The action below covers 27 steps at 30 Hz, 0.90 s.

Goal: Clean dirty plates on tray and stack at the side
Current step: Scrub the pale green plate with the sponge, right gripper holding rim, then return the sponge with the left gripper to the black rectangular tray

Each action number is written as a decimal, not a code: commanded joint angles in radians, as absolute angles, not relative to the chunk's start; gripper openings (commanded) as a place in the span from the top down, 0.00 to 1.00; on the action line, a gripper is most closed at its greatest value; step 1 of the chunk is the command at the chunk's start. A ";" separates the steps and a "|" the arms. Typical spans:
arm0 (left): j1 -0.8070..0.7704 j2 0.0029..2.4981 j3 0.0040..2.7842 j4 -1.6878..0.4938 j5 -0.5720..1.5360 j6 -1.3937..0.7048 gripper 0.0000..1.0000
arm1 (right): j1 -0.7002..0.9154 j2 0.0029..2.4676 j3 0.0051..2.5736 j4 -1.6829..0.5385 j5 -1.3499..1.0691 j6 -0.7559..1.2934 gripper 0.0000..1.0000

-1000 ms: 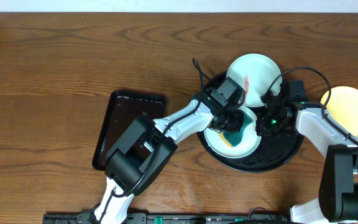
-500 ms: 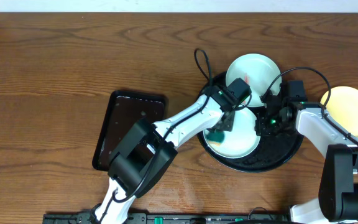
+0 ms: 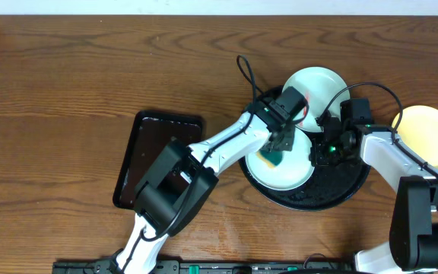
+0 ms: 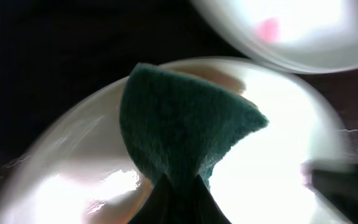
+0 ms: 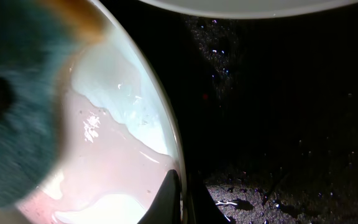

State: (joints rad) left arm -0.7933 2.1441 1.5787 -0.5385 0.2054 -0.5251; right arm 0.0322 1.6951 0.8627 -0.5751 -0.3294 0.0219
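Note:
A white plate (image 3: 280,173) lies on the round black tray (image 3: 341,186); it also shows in the left wrist view (image 4: 278,155) and the right wrist view (image 5: 123,155), wet with a pinkish film. My left gripper (image 3: 278,149) is shut on a green sponge (image 4: 179,124) that presses on this plate. My right gripper (image 5: 182,193) is shut on the plate's right rim. A second white plate (image 3: 322,84) with a red smear (image 3: 303,103) sits at the tray's far edge. A pale yellow plate (image 3: 428,135) lies on the table to the right.
A dark rectangular tray (image 3: 154,156) sits on the wooden table (image 3: 90,84) to the left. The left arm reaches diagonally across from the bottom left to the round tray.
My left gripper has swept the sponge across the white plate, up and toward its far left part. My right gripper has kept its grip on the rim.

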 commanded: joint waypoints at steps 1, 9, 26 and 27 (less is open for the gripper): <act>-0.805 2.172 1.574 -0.465 0.496 -0.505 0.92 | 0.053 1.720 0.854 -0.567 -0.323 0.014 0.99; -0.811 2.172 1.574 -0.575 0.513 -0.505 0.92 | 0.053 1.720 0.854 -0.567 -0.323 0.014 0.99; -0.807 2.171 1.625 -0.874 -0.466 -0.501 0.93 | 0.053 1.720 0.854 -0.569 -0.323 0.014 0.99; -0.807 2.171 1.635 -0.884 -0.479 -0.501 0.92 | 0.053 1.720 0.854 -0.569 -0.323 0.014 0.99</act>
